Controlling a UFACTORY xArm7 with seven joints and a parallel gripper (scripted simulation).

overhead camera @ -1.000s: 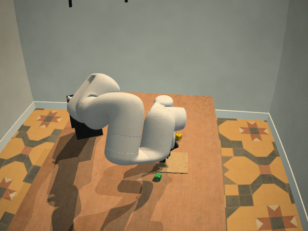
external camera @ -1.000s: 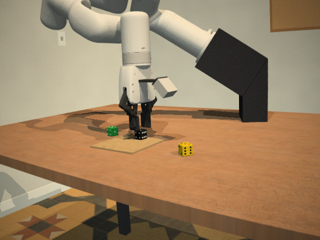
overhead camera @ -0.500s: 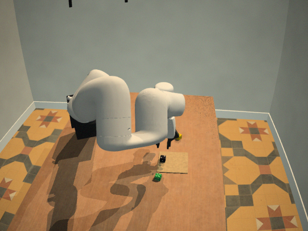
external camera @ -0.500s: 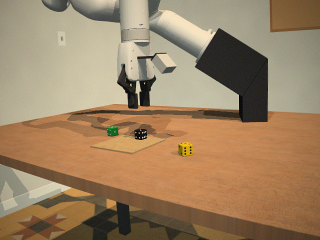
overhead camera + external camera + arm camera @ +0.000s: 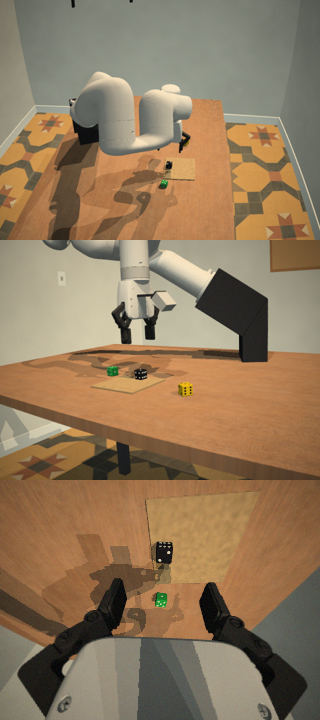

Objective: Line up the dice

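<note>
Black die (image 5: 169, 164) (image 5: 140, 374) (image 5: 164, 553) sits on mat (image 5: 182, 169) (image 5: 126, 386) (image 5: 205, 540); green (image 5: 164, 183) (image 5: 112, 371) (image 5: 161, 599) and yellow dice (image 5: 187, 143) (image 5: 185, 389) remain off it, pincer (image 5: 138, 337) (image 5: 163, 590) wide and empty, line unbuilt.

The arm (image 5: 116, 111) (image 5: 134, 259) is smooth white with rounded, tubular joints (a grey band circles its lower section). Its end effector (image 5: 138, 339) (image 5: 163, 590) has a pale housing with small screws, seen lower left and lower right in the wrist view, and black, angular linkages.
</note>
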